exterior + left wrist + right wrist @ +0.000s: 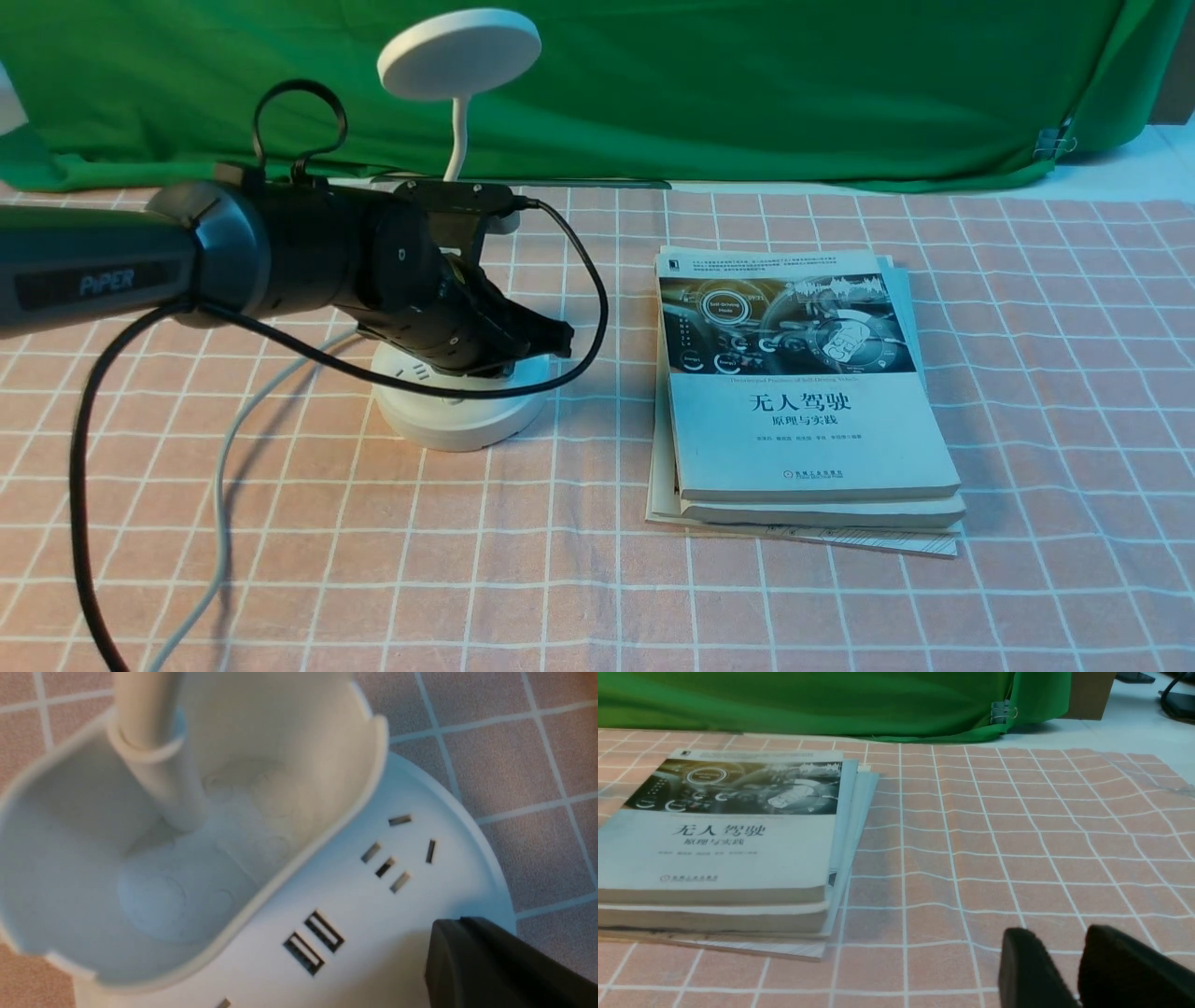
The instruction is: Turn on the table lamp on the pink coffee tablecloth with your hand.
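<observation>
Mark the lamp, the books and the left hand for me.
lamp (459, 53): front view, on its round flat head.
books (808, 439): front view, on the pale lower half of the top cover.
left hand (563, 338): front view, at its closed fingertips.

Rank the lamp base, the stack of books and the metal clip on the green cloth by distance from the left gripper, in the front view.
1. Lamp base: just under the left gripper.
2. Stack of books: to its right, on the pink cloth.
3. Metal clip: far back right, on the green cloth.
</observation>
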Controlling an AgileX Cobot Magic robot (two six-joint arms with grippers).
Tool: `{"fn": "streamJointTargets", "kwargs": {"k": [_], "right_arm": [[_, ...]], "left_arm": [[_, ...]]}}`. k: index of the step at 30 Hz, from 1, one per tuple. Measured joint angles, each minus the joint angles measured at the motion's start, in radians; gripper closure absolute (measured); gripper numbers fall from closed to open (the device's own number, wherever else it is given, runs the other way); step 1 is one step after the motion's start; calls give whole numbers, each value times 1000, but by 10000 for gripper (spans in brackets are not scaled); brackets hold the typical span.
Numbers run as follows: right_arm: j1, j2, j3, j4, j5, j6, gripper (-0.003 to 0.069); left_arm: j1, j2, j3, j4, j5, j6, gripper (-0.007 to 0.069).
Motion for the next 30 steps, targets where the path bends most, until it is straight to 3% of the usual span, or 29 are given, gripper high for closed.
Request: {"fn": "streamJointTargets", "kwargs": {"k": [18,30], "right_arm": [[0,0,0,0,0,0,419],[0,0,0,0,-1,0,419]], "left_arm": [[0,36,8,-63,-69,-26,624],[0,-128,82,-108,-50,-27,624]]}}
